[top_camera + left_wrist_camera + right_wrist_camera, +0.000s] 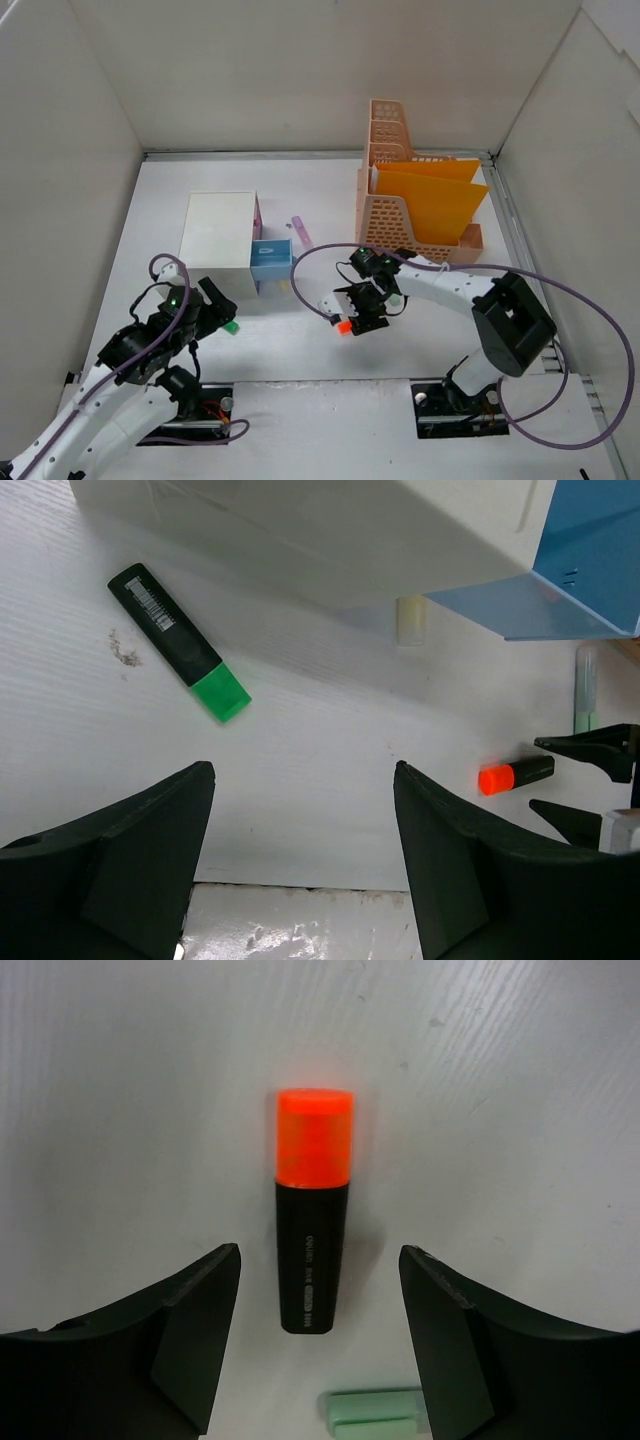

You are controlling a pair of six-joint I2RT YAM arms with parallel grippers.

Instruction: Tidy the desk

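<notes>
The white desk [300, 352] holds a black highlighter with an orange cap [345, 327]. My right gripper [363, 315] hovers over it, open. In the right wrist view the orange highlighter [312, 1230] lies between the two spread fingers, its black end level with the gripper [320, 1258] and untouched. A black highlighter with a green cap [230, 326] lies by my left gripper [220, 306]. In the left wrist view the green highlighter [180, 642] lies ahead to the left of the open, empty gripper [302, 780]. The orange highlighter [515, 775] shows at the right there.
A white drawer unit [218, 230] with its blue drawer [268, 262] pulled out stands at the back left. A pink pen [300, 232] lies beside it. A peach file rack [385, 215] holds orange folders [435, 205]. A pale green pen [375, 1412] lies close by the right gripper.
</notes>
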